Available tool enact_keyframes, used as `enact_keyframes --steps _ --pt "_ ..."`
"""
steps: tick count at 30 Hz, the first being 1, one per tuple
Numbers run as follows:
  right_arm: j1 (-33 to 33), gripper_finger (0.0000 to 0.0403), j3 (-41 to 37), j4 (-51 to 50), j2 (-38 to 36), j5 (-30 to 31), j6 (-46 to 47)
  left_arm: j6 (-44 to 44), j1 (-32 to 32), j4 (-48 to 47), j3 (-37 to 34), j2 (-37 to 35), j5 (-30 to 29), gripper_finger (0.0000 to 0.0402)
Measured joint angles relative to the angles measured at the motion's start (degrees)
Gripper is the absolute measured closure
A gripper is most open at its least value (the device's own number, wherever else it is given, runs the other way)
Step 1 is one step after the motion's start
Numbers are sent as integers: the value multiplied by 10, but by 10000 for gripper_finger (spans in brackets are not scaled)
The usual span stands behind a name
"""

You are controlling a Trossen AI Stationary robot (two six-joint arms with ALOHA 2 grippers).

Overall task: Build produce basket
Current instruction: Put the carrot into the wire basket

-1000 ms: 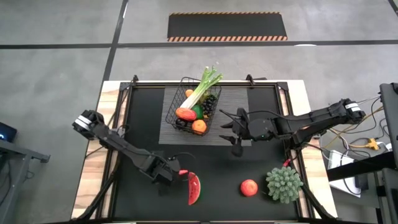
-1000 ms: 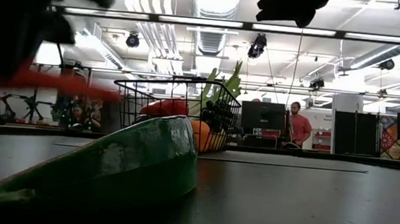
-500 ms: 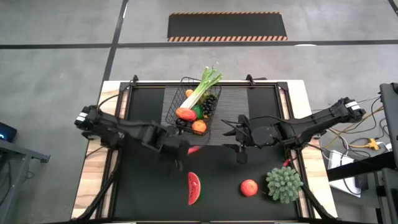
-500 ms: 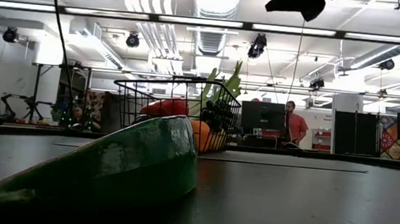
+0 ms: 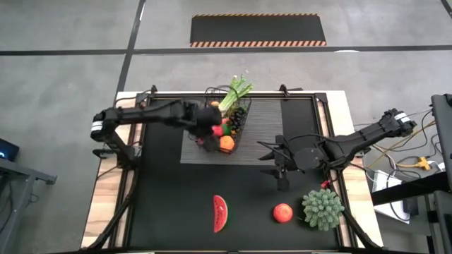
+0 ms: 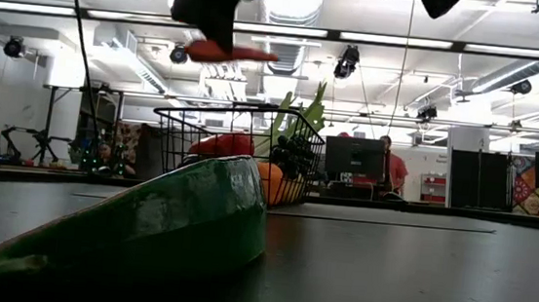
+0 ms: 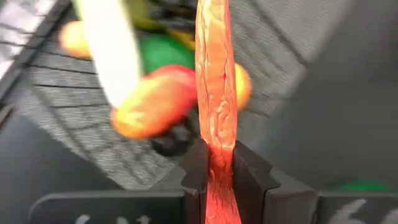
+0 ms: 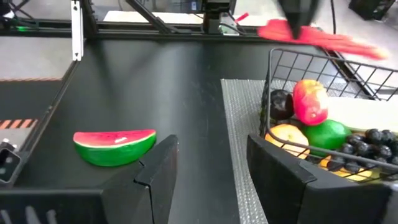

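Observation:
The black wire basket stands on the grey ribbed mat, holding a leek, oranges, grapes, a lime and red-orange produce. My left gripper hovers over the basket's left part, shut on the red chili. My right gripper hangs open above the table, right of the basket and touching nothing. The watermelon slice lies on the table near the front. The red apple rests right of it. My left gripper pinches the red chili between its two fingers, with most of the chili's length sticking out past the fingertips. In the low view the fingers come down from above. The chili lies about level, lifted clear above the basket's rim.
A green spiky ball plant stands at the near right corner beside the apple. Black tabletop stretches between the basket and the near edge. A person stands in the room far behind the table.
My left gripper has lifted the chili off the table beside the watermelon slice and carried it up and toward the far edge, ending over the basket. My right gripper has drifted a little toward the near edge. The watermelon slice and apple have stayed put.

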Motion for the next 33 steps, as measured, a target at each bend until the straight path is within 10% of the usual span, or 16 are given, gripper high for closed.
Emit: enact_keyframes --steps 33 --pt "3 225 -19 -4 0 1 0 -30 175 62 -7 125 -75 370"
